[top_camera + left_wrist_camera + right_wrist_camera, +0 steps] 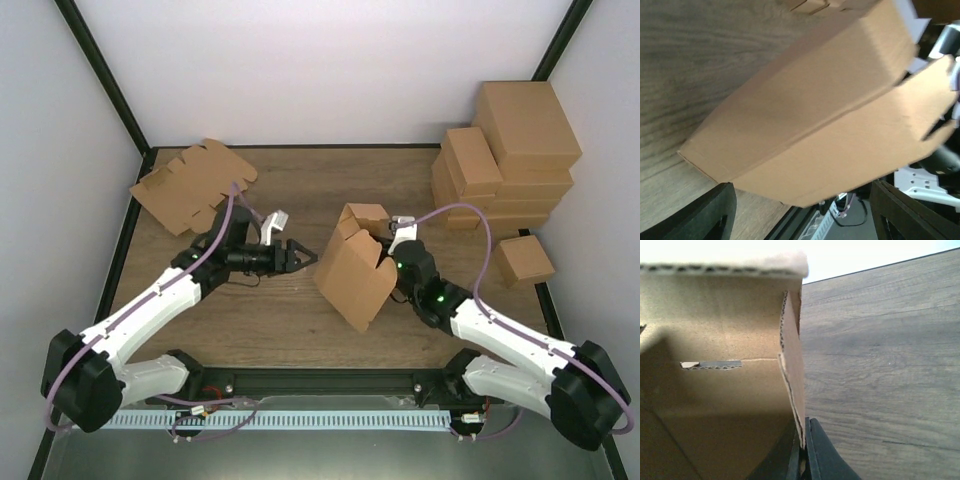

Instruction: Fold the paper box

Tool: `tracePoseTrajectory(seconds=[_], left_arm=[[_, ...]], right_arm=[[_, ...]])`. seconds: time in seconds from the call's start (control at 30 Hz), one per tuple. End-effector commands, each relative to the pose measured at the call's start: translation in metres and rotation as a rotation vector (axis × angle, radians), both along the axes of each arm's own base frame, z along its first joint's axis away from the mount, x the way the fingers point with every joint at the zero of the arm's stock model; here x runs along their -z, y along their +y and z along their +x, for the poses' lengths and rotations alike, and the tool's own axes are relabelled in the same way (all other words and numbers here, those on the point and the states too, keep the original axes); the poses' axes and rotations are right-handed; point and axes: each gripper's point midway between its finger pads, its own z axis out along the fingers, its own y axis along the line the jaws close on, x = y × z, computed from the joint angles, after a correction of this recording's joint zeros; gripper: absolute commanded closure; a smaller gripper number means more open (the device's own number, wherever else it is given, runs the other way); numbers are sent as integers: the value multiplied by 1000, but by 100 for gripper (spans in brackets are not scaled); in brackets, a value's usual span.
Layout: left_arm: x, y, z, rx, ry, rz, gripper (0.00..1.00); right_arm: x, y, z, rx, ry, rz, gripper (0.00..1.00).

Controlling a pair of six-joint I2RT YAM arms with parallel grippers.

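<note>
The paper box (355, 268) is a brown cardboard piece, partly formed, held tilted above the middle of the table. My right gripper (388, 256) is shut on one of its side walls. In the right wrist view, the wall's edge (792, 380) runs down between the pinched jaws of the right gripper (805, 460), with the box's open inside (715, 340) to the left. My left gripper (306, 256) is open just left of the box and holds nothing. In the left wrist view, the box's outer faces (815, 110) fill the frame above the spread fingers (715, 215).
A pile of flat notched cardboard blanks (195, 185) lies at the back left. Bigger brown cartons (510, 150) are stacked at the back right, with one small carton (525, 260) beside them. The table's black rim (140, 200) borders white walls.
</note>
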Motion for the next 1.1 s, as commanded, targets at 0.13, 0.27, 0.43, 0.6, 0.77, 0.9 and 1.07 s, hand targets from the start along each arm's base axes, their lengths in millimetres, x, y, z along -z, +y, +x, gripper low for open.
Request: tracePoseTrajectory(seconds=[0.13, 0.27, 0.43, 0.6, 0.77, 0.9, 1.07], left_arm=[[-8, -18, 18, -41, -37, -119, 18], [-8, -26, 23, -28, -22, -142, 17], [9, -34, 22, -10, 21, -128, 22], [14, -42, 25, 0, 36, -139, 19], [21, -48, 30, -4, 62, -162, 19], [24, -51, 35, -6, 72, -168, 19], [13, -53, 39, -9, 59, -182, 19]], right_arm=[[3, 1, -12, 122, -11, -40, 98], [7, -1, -14, 149, -24, -81, 96], [5, 0, -16, 145, -57, -101, 96], [3, 1, -19, 138, -92, -120, 96], [5, 1, -21, 127, -102, -118, 96], [7, 0, -23, 125, -105, -126, 96], [-19, 5, -24, 108, -120, -80, 96]])
